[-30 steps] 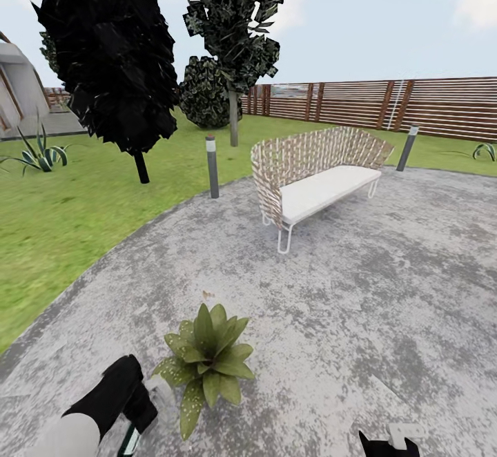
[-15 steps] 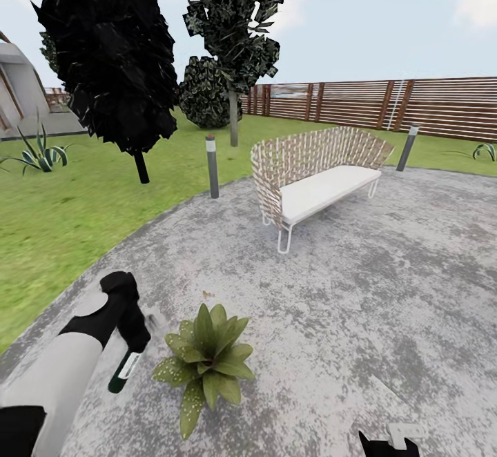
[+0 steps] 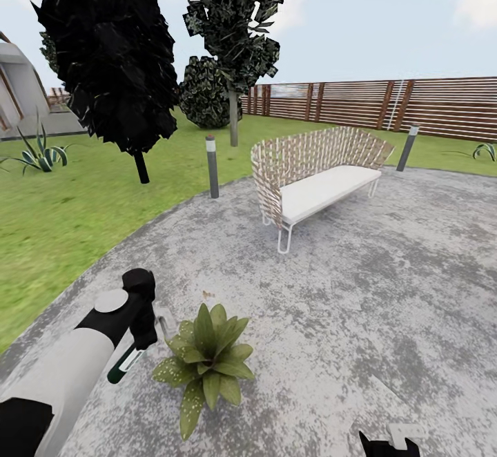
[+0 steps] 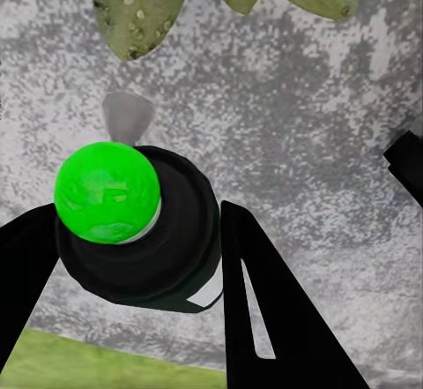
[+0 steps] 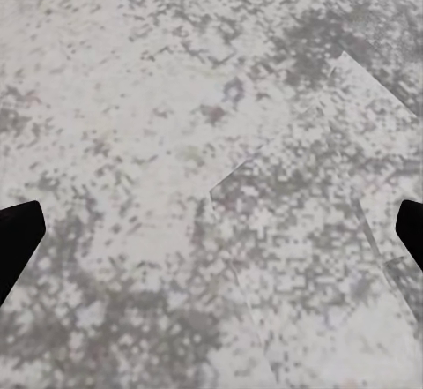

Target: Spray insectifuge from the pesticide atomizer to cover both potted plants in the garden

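- The left gripper (image 3: 141,346) is clamping the pesticide atomizer (image 3: 125,366) just beside the potted plant (image 3: 206,362) on the grey paved patio (image 3: 359,291), the bottle hanging tilted, with its dark base pointing down and away from the leaves.
- Seen along the wrist, the gripper's two dark fingers (image 4: 264,318) are pressing on either side of the bottle's round black body (image 4: 167,257), with a bright green dot (image 4: 107,192) showing at its near end and speckled leaves (image 4: 141,5) lying just past it.
- The right gripper (image 3: 392,441) is hanging low over bare paving, well apart from the plant; its two dark fingertips (image 5: 18,235) are standing wide apart with nothing between them.
- Beyond the plant, a woven bench (image 3: 314,174) with a white seat is standing on the patio, with a short grey light post (image 3: 212,166) at the lawn's edge and a slatted wooden fence (image 3: 386,105) behind.
- The bottle is looking small, rigid and light, and its smooth round sides are likely slippery, so a hold across the middle of the body, as here, seems the safest, leaving the spraying end free.
- One rosette of leaves is appearing near the bench; two spiky ones are showing on the lawn, at the left and at the right edge.
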Robot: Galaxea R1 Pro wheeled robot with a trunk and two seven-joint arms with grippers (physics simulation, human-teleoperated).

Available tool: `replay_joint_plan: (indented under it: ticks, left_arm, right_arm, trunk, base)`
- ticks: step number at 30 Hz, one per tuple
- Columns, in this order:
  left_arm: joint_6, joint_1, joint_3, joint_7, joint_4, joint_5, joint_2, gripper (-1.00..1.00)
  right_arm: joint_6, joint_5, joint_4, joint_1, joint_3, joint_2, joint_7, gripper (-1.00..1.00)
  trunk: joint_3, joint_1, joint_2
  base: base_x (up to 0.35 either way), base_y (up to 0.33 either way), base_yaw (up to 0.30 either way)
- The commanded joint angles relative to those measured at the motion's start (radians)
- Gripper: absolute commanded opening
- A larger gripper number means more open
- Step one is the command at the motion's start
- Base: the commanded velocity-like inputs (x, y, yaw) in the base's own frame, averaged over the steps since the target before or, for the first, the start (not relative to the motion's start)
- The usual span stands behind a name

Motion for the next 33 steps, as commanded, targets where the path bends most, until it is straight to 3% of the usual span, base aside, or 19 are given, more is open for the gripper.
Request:
replay_joint_plan:
  ticks: [1, 9, 18, 33]
  left_arm:
    - [0.010, -0.001, -0.004, -0.008, -0.001, -0.005, 0.001, -1.00]
    - [0.011, -0.002, -0.002, -0.008, -0.001, -0.005, 0.001, -1.00]
    - [0.011, -0.001, -0.002, -0.008, -0.001, -0.005, 0.001, -1.00]
    - [0.001, 0.002, -0.001, -0.008, -0.001, -0.004, 0.012, -1.00]
  right_arm:
    - [-0.003, 0.004, 0.001, -0.001, -0.009, 0.000, 0.006, 1.00]
    - [-0.003, 0.004, 0.000, -0.001, -0.009, 0.001, 0.006, 1.00]
    - [-0.003, 0.004, 0.001, -0.001, -0.009, 0.001, 0.006, 1.00]
    - [-0.003, 0.004, 0.001, -0.001, -0.009, 0.001, 0.006, 1.00]
  trunk:
    - [-0.001, 0.000, 0.000]
    - [-0.001, 0.000, 0.000]
    - [-0.001, 0.000, 0.000]
    - [-0.001, 0.000, 0.000]
  base:
    - [0.140, -0.076, 0.000]
    - [0.216, -0.172, 0.005]
    - [0.086, -0.248, 0.158]
    - [0.001, -0.017, 0.002]
